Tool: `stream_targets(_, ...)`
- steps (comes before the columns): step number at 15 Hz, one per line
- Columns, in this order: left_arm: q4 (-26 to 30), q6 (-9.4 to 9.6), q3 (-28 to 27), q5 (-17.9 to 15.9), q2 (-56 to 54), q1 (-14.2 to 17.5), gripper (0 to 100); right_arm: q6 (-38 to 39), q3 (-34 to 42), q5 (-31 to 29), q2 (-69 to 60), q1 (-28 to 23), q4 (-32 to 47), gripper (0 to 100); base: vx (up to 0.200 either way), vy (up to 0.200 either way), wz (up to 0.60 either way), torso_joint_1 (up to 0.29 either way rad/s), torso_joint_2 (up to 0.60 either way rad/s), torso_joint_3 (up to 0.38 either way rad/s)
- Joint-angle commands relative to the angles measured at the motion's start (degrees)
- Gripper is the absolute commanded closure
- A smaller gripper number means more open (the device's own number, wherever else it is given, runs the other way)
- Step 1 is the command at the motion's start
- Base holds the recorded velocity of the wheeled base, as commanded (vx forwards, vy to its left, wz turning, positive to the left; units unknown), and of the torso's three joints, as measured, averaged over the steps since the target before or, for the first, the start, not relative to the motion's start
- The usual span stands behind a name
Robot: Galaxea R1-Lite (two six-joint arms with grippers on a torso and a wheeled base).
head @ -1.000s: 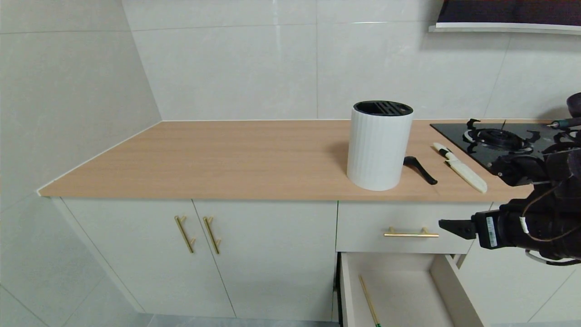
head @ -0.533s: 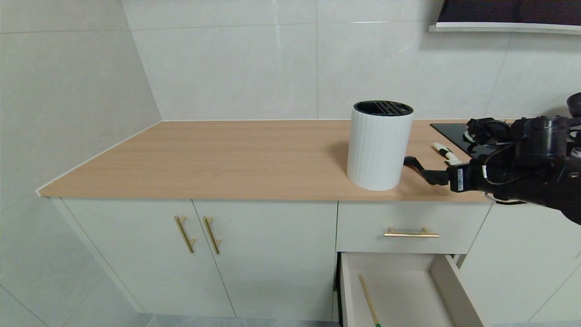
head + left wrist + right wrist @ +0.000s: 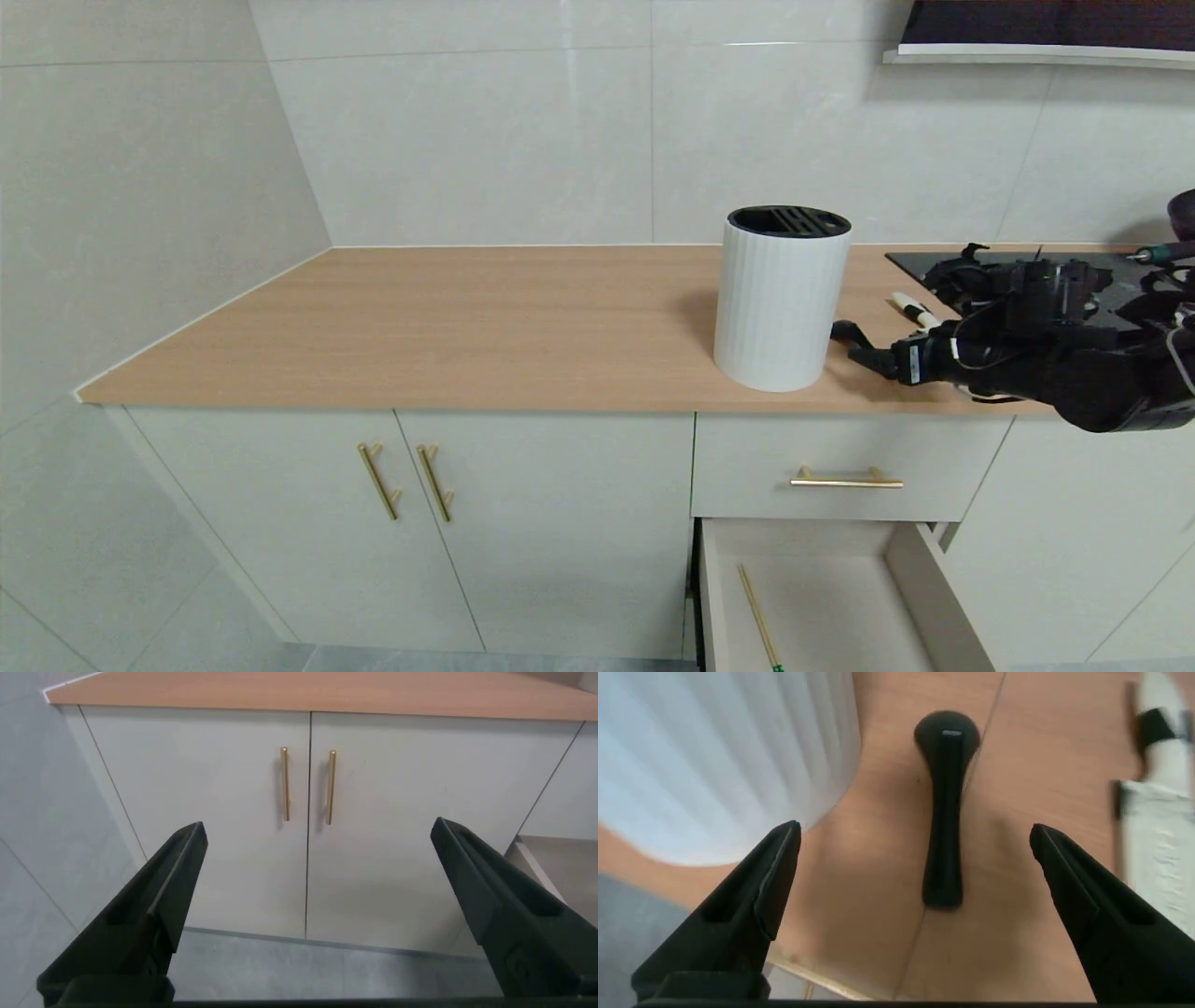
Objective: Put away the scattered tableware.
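A black spoon (image 3: 945, 812) lies on the wooden countertop (image 3: 467, 317), just right of a white ribbed holder (image 3: 782, 299) with a slotted black top. Its bowl end (image 3: 843, 329) peeks out beside the holder. A white-handled knife (image 3: 910, 308) lies farther right, also seen as knife (image 3: 1158, 812). My right gripper (image 3: 866, 357) hangs open right over the spoon's handle, one finger on each side in the right wrist view (image 3: 913, 835). My left gripper (image 3: 318, 829) is open and holds nothing, down in front of the cabinet doors.
A black gas hob (image 3: 920, 263) sits at the counter's right end behind my right arm. Below the counter a drawer (image 3: 901, 579) stands pulled out with a chopstick (image 3: 758, 618) inside. The gold-handled doors (image 3: 308, 784) are closed.
My right arm has moved forward at about the same height, out over the black spoon, covering most of the knife. Its gripper stays open.
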Motion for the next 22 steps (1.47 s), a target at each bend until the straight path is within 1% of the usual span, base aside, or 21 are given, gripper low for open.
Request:
stream_targets(1, 0.0, -0.02, 0.0, 0.0, 0.0, 0.0, 0, 0.1, -2.1, 0.0, 3.9, 0.0, -0.3, 0, 0.0, 0.0, 0.0, 0.0, 0.0, 0.0)
stream_targets(4, 0.0, -0.02, 0.0, 0.0, 0.0, 0.0, 0, 0.1, -4.1, -0.4, 6.2, 0.1, -0.3, 0, 0.0, 0.0, 0.0, 0.0, 0.0, 0.0)
stream_targets(9, 0.0, -0.02, 0.0, 0.0, 0.0, 0.0, 0, 0.2, -5.2, -0.6, 7.9, 0.1, 0.3, 0, 0.0, 0.0, 0.0, 0.0, 0.0, 0.0)
stream_targets(10, 0.0, -0.02, 0.0, 0.0, 0.0, 0.0, 0, 0.2, -5.3, -0.6, 7.9, 0.1, 0.3, 100, 0.0, 0.0, 0.0, 0.0, 0.0, 0.0)
stream_targets(15, -0.1, -0.02, 0.0, 0.0, 0.0, 0.0, 0, 0.3, -5.3, -0.7, 7.7, 0.1, 0.4, 100, 0.0, 0.0, 0.0, 0.0, 0.0, 0.0)
stream_targets(17, 0.0, -0.02, 0.0, 0.0, 0.0, 0.0, 0, 2.0, -4.5, -2.5, 5.1, 0.1, 0.4, 100, 0.0, 0.0, 0.0, 0.0, 0.0, 0.0)
stream_targets(19, -0.1, -0.02, 0.0, 0.0, 0.0, 0.1, 0, 5.9, -2.2, -6.0, 1.5, 0.3, 0.5, 100, 0.0, 0.0, 0.0, 0.0, 0.0, 0.0)
stream_targets(20, 0.0, -0.02, 0.0, -0.1, 0.0, 0.0, 0, 8.2, 0.5, -8.2, -2.2, 0.8, 0.6, 100, 0.0, 0.0, 0.0, 0.0, 0.0, 0.0)
stream_targets(21, 0.0, -0.02, 0.0, 0.0, 0.0, 0.0, 0, 9.8, 5.2, -8.9, -8.5, 0.9, 2.2, 100, 0.0, 0.0, 0.0, 0.0, 0.0, 0.0)
stream_targets(22, 0.0, -0.02, 0.0, 0.0, 0.0, 0.0, 0, 10.1, 8.2, -9.1, -13.0, 0.9, 5.4, 100, 0.0, 0.0, 0.0, 0.0, 0.0, 0.0)
